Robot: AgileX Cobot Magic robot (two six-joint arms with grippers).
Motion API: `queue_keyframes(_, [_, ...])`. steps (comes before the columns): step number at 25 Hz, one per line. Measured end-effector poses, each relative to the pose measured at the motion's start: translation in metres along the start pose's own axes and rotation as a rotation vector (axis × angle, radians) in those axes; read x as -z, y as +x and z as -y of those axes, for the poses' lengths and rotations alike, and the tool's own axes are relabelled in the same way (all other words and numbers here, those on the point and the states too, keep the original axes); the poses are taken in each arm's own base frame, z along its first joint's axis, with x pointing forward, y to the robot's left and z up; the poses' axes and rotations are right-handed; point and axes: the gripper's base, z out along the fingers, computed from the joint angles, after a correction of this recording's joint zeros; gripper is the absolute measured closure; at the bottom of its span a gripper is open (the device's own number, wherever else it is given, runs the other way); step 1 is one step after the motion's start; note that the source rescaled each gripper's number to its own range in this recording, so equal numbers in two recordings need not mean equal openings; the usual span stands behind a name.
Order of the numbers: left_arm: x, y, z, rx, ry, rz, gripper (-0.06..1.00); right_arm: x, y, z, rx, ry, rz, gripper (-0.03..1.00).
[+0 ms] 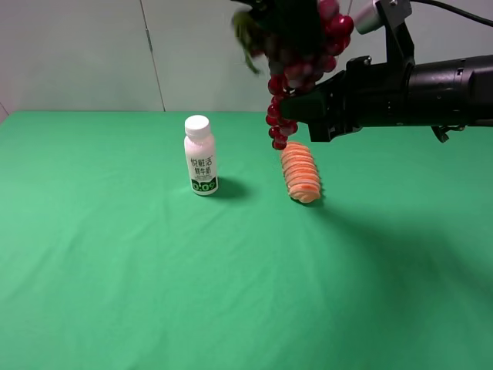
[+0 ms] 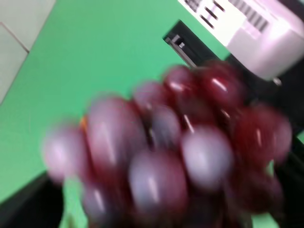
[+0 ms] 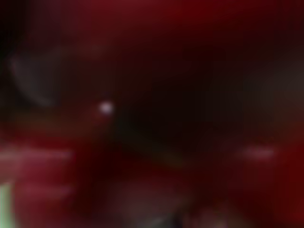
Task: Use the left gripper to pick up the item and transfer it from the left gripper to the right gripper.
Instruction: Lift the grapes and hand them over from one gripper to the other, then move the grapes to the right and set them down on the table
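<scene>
Closest up is just bare green cloth tabletop (image 1: 154, 301). Further in, a small white plastic bottle with a white cap and green-printed label (image 1: 200, 156) stands upright. At its 3 o'clock, well apart, lies an orange ridged bread-like roll (image 1: 300, 174).

Up in the air over the roll, toward 12 o'clock, hangs the long bunch of dark red and purple plastic-looking grapes (image 1: 304, 68). Its thin tail dangles to just above the roll, and a green leaf (image 1: 246, 35) sticks out near the top at about 10 o'clock. The top end runs into the left gripper (image 1: 286, 23), a black shape mostly cut off by the frame edge. The bunch hangs from it, so it looks clamped onto the grapes.

A thick black arm comes in from 3 o'clock, and the right gripper (image 1: 299, 109) has its black jaws right at the lower strand. Honestly can't tell if they've squeezed or are loose. The wrist cams don't help much: the left one is full of blurry grapes (image 2: 180, 156), the right one is a dark red smear.

Behind it all, pale wall panels (image 1: 85, 54).
</scene>
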Motion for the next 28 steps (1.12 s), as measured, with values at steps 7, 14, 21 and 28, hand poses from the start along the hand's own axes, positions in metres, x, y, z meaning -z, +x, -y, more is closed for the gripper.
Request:
queue_keyframes(7, [0.001,0.001,-0.001,-0.001,-0.014,-0.007,-0.01,-0.001,0.001,0.000,0.006,-0.005,-0.006,0.96])
queue_keyframes(14, [0.019,-0.002,0.000,0.007,-0.059,0.012,-0.02,-0.001,0.001,0.000,0.002,0.001,-0.008,0.97])
queue_keyframes(21, [0.053,0.006,0.000,0.095,-0.163,-0.050,-0.02,-0.001,0.001,0.000,0.002,-0.003,-0.008,0.97])
queue_keyframes(28, [0.090,0.023,0.003,0.226,-0.277,-0.169,-0.02,-0.001,0.001,0.000,-0.020,-0.002,-0.008,0.97])
